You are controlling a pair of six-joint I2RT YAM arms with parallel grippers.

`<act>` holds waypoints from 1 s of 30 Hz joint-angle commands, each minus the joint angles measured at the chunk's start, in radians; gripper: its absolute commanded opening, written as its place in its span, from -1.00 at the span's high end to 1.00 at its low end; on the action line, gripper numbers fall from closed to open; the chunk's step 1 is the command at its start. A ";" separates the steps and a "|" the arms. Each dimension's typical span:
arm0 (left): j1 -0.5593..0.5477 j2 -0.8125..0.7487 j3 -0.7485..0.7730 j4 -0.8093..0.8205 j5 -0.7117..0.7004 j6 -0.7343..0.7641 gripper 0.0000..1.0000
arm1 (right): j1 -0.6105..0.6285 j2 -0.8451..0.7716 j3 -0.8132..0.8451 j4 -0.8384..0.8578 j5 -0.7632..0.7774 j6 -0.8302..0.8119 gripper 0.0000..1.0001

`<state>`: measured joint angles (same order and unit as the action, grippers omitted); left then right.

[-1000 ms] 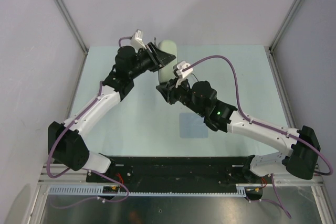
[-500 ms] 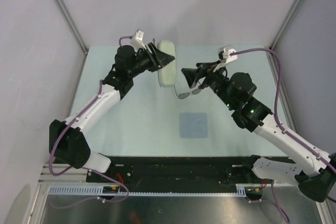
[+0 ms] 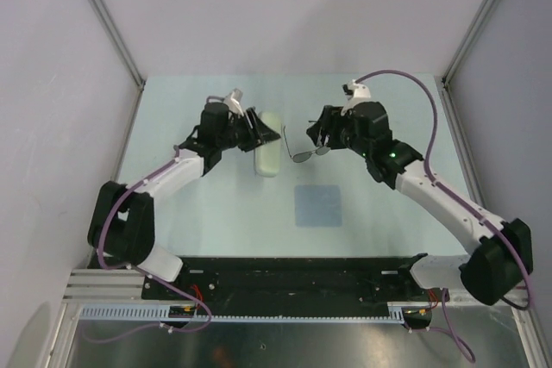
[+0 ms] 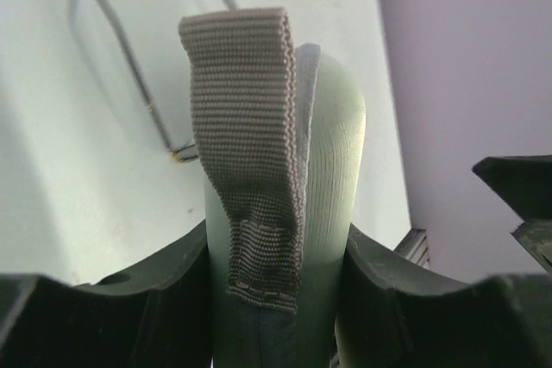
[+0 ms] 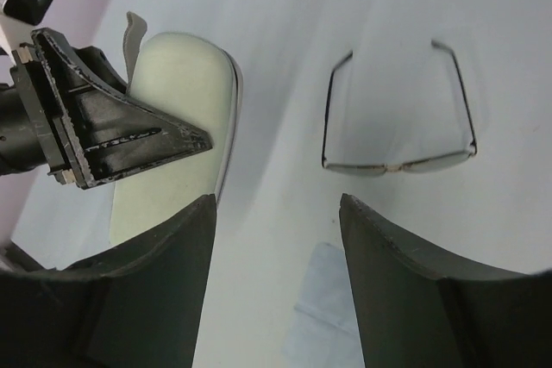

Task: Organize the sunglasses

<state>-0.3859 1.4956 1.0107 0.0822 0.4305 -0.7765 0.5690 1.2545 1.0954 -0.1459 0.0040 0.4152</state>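
The sunglasses [image 3: 309,154] [image 5: 398,164], thin wire frames with grey lenses, lie unfolded on the table just right of the oblong case [image 3: 268,161] [image 5: 172,127]. My left gripper [image 3: 261,133] [image 4: 278,286] is shut on one end of the case [image 4: 332,178], whose woven strap [image 4: 246,127] hangs between the jaws. One temple arm of the sunglasses [image 4: 129,66] shows beyond it. My right gripper [image 3: 316,133] [image 5: 276,213] hovers open just above and behind the sunglasses, holding nothing.
A square light-blue cloth [image 3: 317,204] [image 5: 332,321] lies flat on the pale green table [image 3: 207,204], nearer than the sunglasses. Side walls and metal posts close in the table on left, right and back.
The right gripper opened and came away from the case, then swung right and back. The left arm brought the case nearer and lower.
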 commanded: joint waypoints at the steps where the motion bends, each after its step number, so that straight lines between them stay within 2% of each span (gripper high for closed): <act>1: -0.007 0.054 -0.052 0.025 0.016 0.017 -0.03 | 0.002 0.069 0.027 -0.049 -0.048 0.007 -0.27; 9: -0.010 0.155 -0.078 0.037 0.007 0.017 -0.09 | 0.008 0.221 0.026 -0.055 -0.102 0.016 -0.22; 19: -0.010 0.216 -0.077 0.037 -0.019 0.052 -0.10 | 0.012 0.272 0.024 -0.024 -0.125 0.027 -0.21; 26: -0.010 0.262 -0.052 0.031 -0.048 0.138 -0.12 | 0.017 0.298 0.023 -0.015 -0.137 0.036 -0.20; 27: -0.010 0.271 -0.046 0.018 -0.055 0.154 -0.14 | 0.019 0.301 0.024 -0.014 -0.137 0.034 -0.20; 30: -0.010 0.276 -0.027 -0.016 -0.096 0.204 -0.49 | 0.019 0.309 0.026 -0.014 -0.137 0.031 -0.21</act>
<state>-0.3904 1.7618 0.9367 0.0845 0.3904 -0.6643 0.5812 1.5497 1.0950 -0.1955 -0.1226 0.4377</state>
